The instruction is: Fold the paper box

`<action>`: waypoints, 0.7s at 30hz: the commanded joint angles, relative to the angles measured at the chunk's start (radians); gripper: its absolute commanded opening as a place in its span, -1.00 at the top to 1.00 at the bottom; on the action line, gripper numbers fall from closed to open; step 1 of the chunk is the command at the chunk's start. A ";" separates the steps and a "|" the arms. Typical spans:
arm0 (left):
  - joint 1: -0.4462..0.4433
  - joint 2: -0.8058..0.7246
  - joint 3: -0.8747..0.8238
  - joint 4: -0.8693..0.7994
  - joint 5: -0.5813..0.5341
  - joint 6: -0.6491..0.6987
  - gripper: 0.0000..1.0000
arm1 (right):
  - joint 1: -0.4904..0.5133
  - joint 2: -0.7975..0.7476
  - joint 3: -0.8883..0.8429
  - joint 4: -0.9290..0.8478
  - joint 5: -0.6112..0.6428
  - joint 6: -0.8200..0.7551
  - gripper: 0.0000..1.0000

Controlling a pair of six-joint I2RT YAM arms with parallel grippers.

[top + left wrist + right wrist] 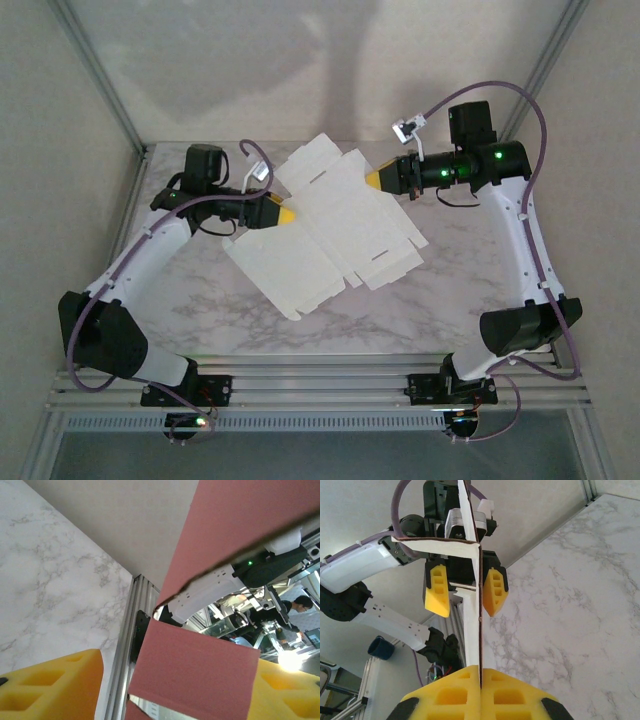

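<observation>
Top external view: the paper box is spread open, white face up, over the middle of the marble table. Right wrist view shows the right gripper clenched on its edge. Left wrist view shows its pink underside between the left gripper's spread, released fingers.

Paper box: unfolded creased sheet with tab flaps, white face up, pink underside, held aloft mid-workspace.

- Top external: I look down on the paper box from high up, far off.
- Left wrist: close under the box, facing the right arm.
- Right wrist: close, edge-on to the box, facing the left gripper.
- All three share the box.
</observation>
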 commanded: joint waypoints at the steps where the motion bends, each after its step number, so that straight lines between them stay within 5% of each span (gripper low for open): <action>1: 0.018 -0.017 0.038 -0.033 -0.030 0.012 -0.25 | -0.007 0.003 -0.004 0.015 -0.024 0.010 1.00; 10: 0.104 -0.059 0.053 -0.047 -0.024 0.019 -0.81 | -0.007 -0.001 -0.005 0.007 -0.021 0.001 1.00; 21: 0.143 -0.072 0.008 0.037 -0.073 -0.089 -0.77 | -0.007 -0.003 0.003 0.012 -0.030 0.006 1.00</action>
